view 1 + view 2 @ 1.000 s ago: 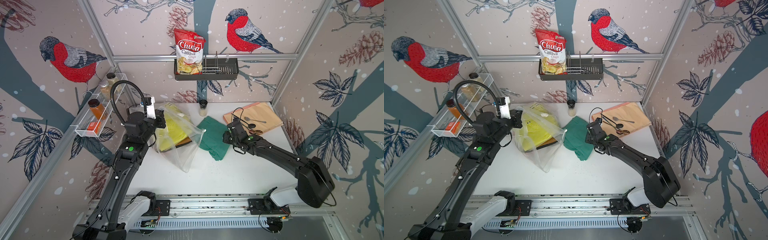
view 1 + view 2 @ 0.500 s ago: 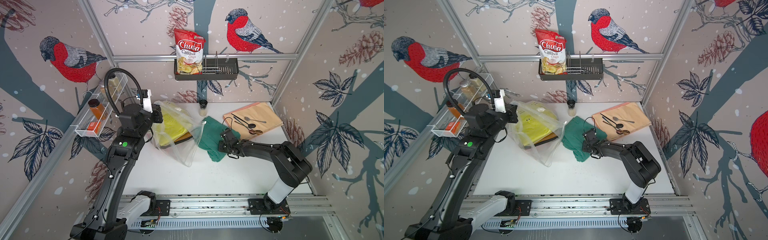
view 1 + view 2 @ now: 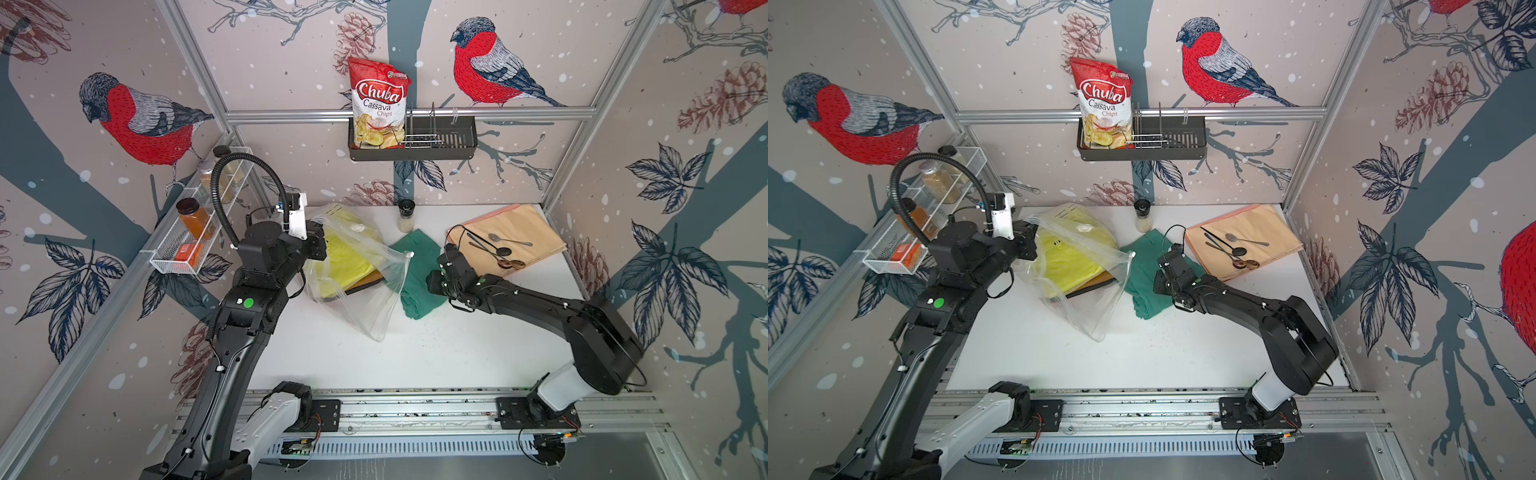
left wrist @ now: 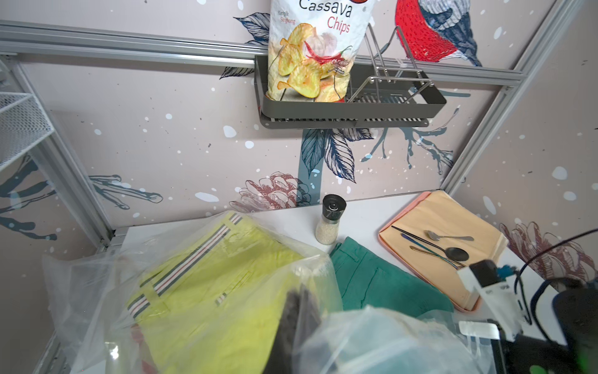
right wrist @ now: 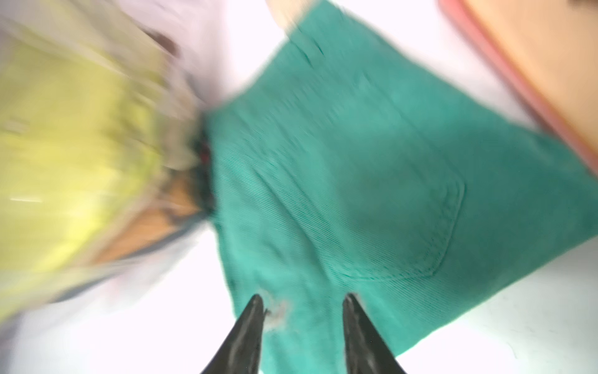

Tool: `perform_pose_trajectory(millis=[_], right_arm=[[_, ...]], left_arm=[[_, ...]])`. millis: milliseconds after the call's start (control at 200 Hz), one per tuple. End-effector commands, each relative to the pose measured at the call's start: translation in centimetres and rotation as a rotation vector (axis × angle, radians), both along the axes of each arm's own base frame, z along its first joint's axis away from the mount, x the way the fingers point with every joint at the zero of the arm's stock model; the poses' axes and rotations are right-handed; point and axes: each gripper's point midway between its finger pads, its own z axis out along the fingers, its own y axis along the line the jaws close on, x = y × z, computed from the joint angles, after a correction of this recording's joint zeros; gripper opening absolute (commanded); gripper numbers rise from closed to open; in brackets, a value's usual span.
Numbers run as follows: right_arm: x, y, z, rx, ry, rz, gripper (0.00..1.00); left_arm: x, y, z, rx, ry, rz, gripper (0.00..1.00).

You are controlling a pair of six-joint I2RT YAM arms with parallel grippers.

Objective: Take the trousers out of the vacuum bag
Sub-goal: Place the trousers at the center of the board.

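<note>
The left hand (image 3: 319,249) is shut on the crinkly clear plastic vacuum bag (image 3: 374,299), at its mouth, prob. to hold it open. The folded teal green trousers (image 3: 417,274) lie out on the white bench (image 3: 415,353). The right hand (image 5: 302,323) is half wide & empty over them. The folded yellow trousers (image 3: 347,266) are inside the bag.

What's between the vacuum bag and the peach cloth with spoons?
The green trousers, out of the vacuum bag, with the right gripper open over them; seen in both top views.

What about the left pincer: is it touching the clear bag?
Touching. The left wrist view shows the left pincer shut on the vacuum bag.
</note>
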Motion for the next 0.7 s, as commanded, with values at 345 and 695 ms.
perform_pose_trajectory(millis=[345,695], right_arm=[[-6.7,5.7,12.7,0.298,-0.121,0.229,0.57],[-10.6,9.4,14.9,0.417,-0.142,0.28,0.56]], left_arm=[[1.2,-2.5,-0.9,-0.043,-0.074,-0.102,0.0],[3.5,-6.9,-1.3,0.012,-0.036,-0.143,0.0]])
